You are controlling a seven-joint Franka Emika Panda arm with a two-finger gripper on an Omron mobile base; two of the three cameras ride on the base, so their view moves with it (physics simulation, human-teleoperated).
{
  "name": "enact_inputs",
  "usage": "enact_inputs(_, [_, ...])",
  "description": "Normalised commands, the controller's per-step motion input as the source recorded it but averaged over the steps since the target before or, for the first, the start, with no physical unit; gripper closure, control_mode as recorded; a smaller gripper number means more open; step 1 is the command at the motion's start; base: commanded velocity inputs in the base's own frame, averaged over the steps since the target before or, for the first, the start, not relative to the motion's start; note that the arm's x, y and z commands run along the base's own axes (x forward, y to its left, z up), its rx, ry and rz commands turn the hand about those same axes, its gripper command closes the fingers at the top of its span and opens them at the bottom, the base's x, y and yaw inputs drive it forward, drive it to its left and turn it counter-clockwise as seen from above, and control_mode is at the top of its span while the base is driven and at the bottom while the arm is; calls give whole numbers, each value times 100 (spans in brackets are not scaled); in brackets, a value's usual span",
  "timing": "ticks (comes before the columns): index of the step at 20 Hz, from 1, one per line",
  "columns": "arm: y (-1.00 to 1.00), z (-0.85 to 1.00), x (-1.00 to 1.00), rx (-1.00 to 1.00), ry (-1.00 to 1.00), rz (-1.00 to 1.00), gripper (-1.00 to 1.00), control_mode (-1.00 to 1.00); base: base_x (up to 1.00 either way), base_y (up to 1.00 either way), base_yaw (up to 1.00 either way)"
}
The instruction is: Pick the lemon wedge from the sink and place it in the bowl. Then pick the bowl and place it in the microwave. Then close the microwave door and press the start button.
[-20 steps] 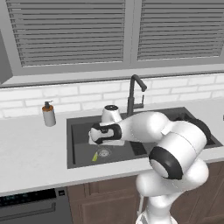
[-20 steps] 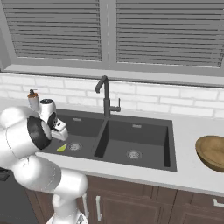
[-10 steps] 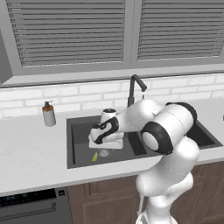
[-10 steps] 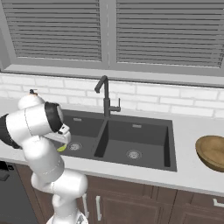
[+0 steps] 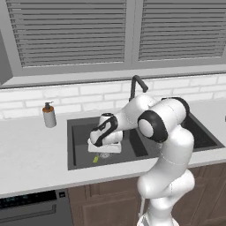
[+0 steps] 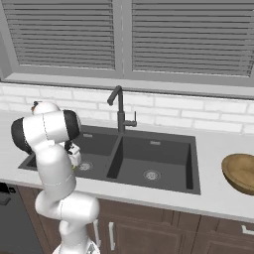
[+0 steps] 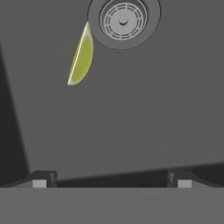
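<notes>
One lemon wedge (image 7: pixel 81 57), one bowl (image 6: pixel 240 172)

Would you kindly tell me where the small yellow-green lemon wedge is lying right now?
The small yellow-green lemon wedge lies on the floor of the dark grey sink's left basin, beside the round steel drain, ahead of the open pincer.

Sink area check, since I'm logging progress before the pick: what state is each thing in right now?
lemon wedge: lying flat on the sink floor beside the drain, not gripped.
gripper: open, above the sink floor, holding nothing.
sink: no water visible, both drains uncovered.
faucet: no water running.
bowl: upright on the counter right of the sink, nothing seen inside.
soap bottle: standing upright on the counter.
</notes>
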Motion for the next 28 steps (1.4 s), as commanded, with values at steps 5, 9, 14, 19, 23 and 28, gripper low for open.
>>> enact_inputs(5, [21,-28,18,0,3,-2,-100,-100,0,0,0])
enact_inputs(9, [12,-30,11,0,2,-1,-100,-100,0,0,0])
enact_inputs(14, [4,-32,8,0,0,0,-100,-100,0,0,0])
enact_inputs(19, [0,-37,6,0,0,0,-100,-100,0,0,0])
enact_inputs(23, [0,-31,18,0,0,0,-100,-100,0,0,0])
enact_inputs(28, [0,-24,34,0,0,0,-100,-100,0,0,0])
